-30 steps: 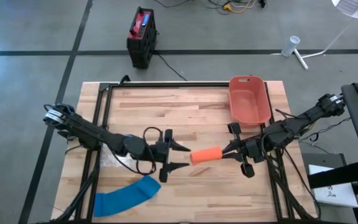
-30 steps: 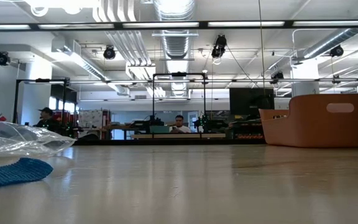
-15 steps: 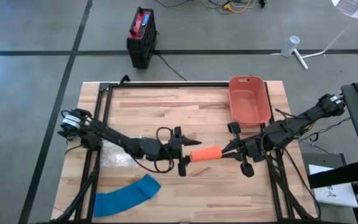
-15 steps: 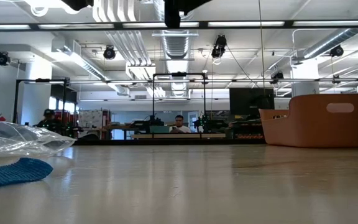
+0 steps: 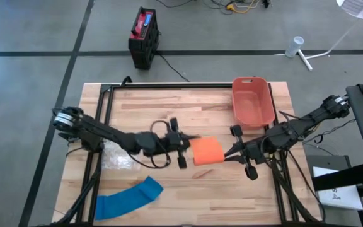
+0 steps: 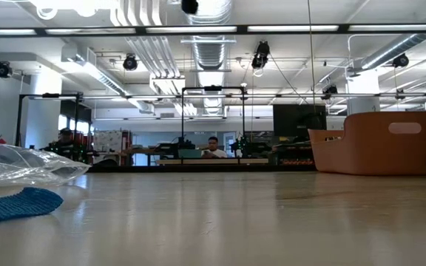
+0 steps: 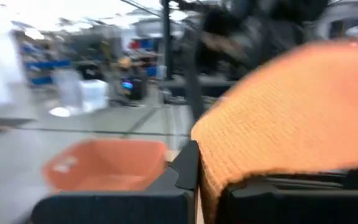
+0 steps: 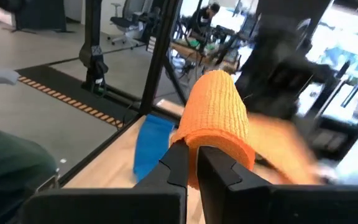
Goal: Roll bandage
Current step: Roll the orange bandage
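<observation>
An orange bandage (image 5: 207, 152) hangs above the table's middle between both grippers, partly rolled, with a loose flap spread from the roll. My left gripper (image 5: 188, 144) is shut on its left side, and the woven cloth (image 7: 284, 124) covers the right part of the left wrist view. My right gripper (image 5: 229, 155) is shut on the roll's right end, and the roll (image 8: 216, 118) shows in the right wrist view. A blue bandage (image 5: 128, 198) lies flat near the table's front left, also in the low view (image 6: 13, 204). Both grippers are above the low view's frame. My left gripper pinches the orange bandage's loose flap at its edge (image 7: 211, 169) between its two fingers, coming in level from the table's left. The cloth is clear of the table; one layer or several, I cannot tell. My right gripper pinches the roll's right end (image 8: 194, 149) between its two fingers, level from the table's right. The roll reaches away along the fingers and is lifted clear of the table.
An orange bin (image 5: 253, 101) stands at the far right, also seen in the low view (image 6: 379, 144). A clear plastic bag (image 5: 116, 157) lies left of centre under the left arm. People sit at desks in the room beyond the table.
My left gripper has gone toward the table's right edge up to the orange bandage, rolled a little, and shut on its left side. The bandage, before a slim slanted roll, now shows as a wider patch with a flap spread out. My right gripper has kept its hold.
</observation>
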### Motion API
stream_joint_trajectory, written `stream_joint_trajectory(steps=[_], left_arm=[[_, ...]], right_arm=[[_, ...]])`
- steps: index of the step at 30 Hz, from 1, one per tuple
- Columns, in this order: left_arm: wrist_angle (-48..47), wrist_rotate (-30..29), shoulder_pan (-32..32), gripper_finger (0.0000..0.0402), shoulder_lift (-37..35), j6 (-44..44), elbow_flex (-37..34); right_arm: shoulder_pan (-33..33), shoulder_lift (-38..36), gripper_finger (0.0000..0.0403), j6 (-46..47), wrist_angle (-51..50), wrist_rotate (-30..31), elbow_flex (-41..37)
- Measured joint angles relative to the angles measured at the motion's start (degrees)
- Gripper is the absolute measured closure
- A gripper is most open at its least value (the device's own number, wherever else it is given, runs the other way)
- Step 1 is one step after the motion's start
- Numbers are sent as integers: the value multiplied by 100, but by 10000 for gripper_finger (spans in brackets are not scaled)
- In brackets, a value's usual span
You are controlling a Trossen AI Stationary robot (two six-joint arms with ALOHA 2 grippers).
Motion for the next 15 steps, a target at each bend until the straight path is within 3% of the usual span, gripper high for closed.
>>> stream_joint_trajectory(steps=[9,15], left_arm=[[-534,-147,606,401,-1192,823,2],[-881,712,691,401,-1412,1026,355]], right_arm=[[-4,108,394,339,-275,-150,0],[-13,326,394,380,-275,-186,0]])
